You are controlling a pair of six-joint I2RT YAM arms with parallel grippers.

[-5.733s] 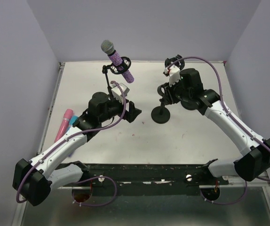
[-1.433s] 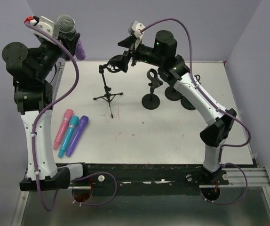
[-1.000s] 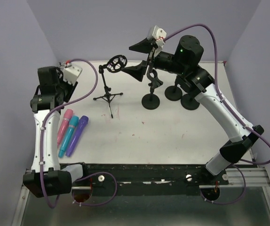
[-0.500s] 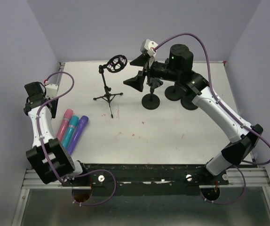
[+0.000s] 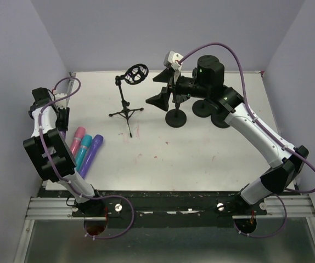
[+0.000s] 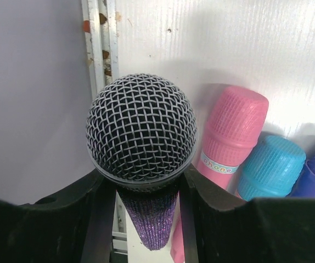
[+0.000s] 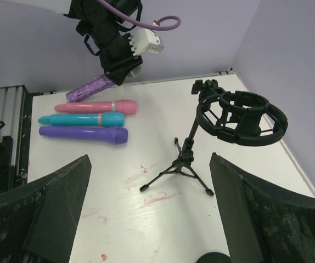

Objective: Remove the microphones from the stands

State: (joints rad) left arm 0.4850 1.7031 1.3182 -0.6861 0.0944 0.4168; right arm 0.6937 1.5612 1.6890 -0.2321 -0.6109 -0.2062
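Microphone [image 6: 141, 131] clamped in left fingers [image 6: 64, 219], handle largely hidden behind grille, right fingers [image 7: 48, 213] spread wide

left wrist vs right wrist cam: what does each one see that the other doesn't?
Left wrist only: the mic head-on and close up, with its mesh showing, seen from inside the grip of the left fingers.
Right wrist only: the stand with its mount empty, and the open right fingers.
Both: the mic held in the left fingers, plus the pink, teal and purple mics lying side by side.
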